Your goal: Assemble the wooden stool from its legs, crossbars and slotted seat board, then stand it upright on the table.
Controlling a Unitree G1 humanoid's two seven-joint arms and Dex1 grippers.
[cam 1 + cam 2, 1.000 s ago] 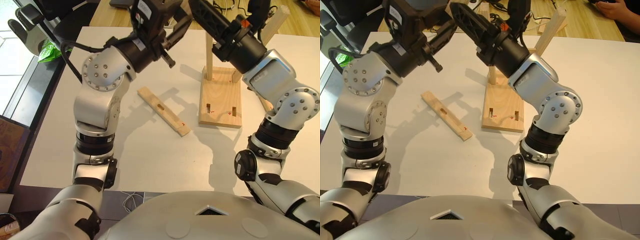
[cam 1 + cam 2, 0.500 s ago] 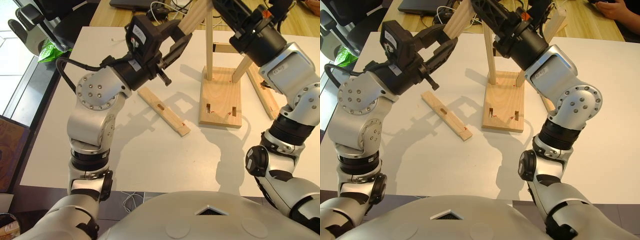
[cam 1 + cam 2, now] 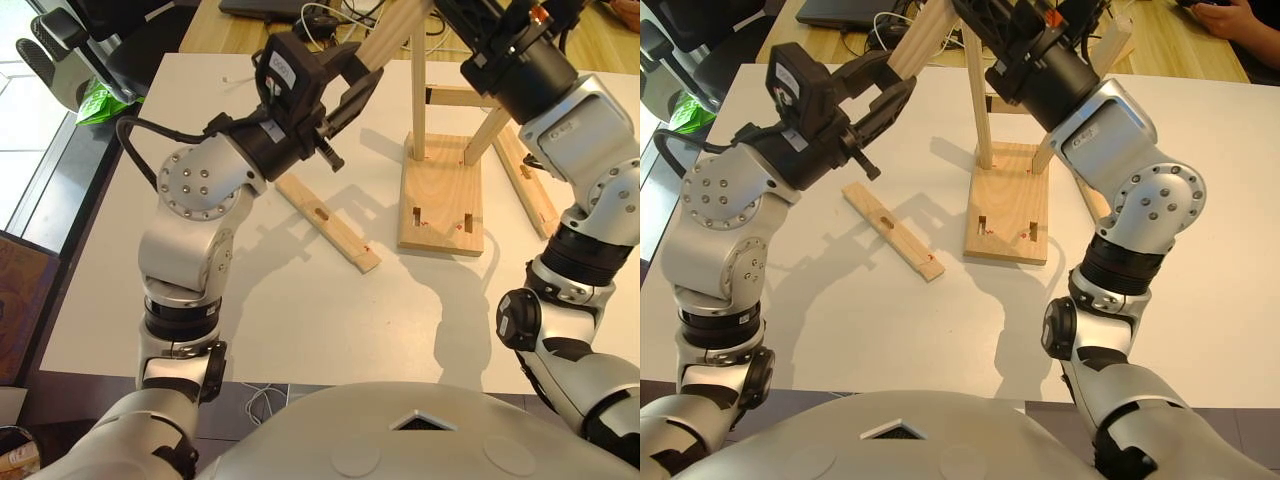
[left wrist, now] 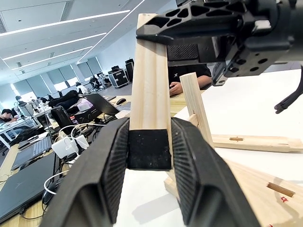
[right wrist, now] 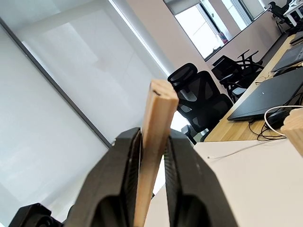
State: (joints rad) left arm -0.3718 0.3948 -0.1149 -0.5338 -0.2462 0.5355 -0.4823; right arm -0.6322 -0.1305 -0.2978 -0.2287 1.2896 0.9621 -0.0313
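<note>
Left wrist view: left end effector [image 4: 149, 130] clenched on a wooden leg [image 4: 150, 71]. The right end effector [image 5: 154, 137] grasps the same leg, top centre of the eye views.

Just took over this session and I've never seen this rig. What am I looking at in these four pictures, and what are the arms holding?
This is a humanoid robot with two arms, each ending in a two-finger gripper. The two eye views look down from its head onto a table; each wrist view looks along one gripper's fingers. The left gripper is shut on a wooden leg in the air, and the right gripper clamps what looks like the same leg, farther up. On the table lies the seat board, with one upright leg standing in it, a slanted leg beside that and a crossbar between them. A slotted bar lies left of the board, another wooden piece right of it.
</note>
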